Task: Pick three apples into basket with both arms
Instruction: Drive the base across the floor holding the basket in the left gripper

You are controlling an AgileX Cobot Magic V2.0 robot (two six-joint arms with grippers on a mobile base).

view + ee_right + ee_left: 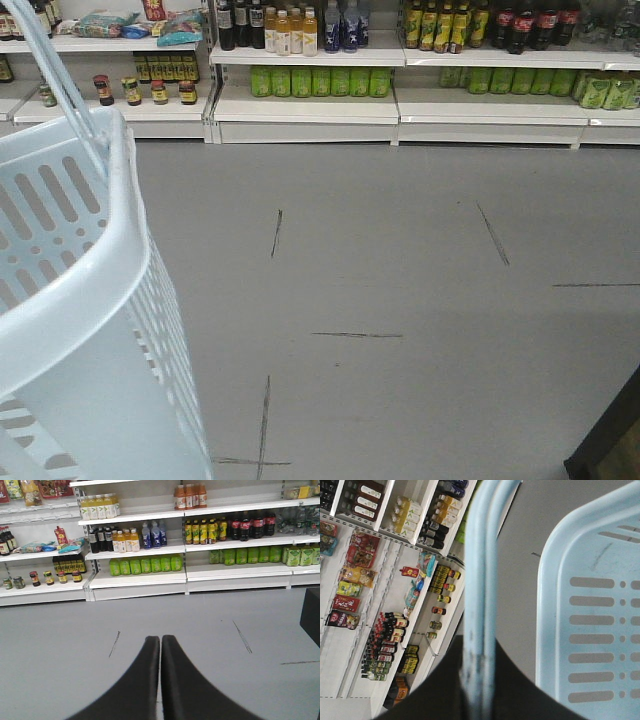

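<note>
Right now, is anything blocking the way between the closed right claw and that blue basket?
Nothing visible does. The right gripper is shut and empty over bare floor. The basket hangs by its handle in the left gripper; what shows of its inside is empty. No apples are in view.

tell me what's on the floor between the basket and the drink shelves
Only bare grey floor with a few thin dark line marks lies between the basket and the shelves; the exterior front view shows it.
</note>
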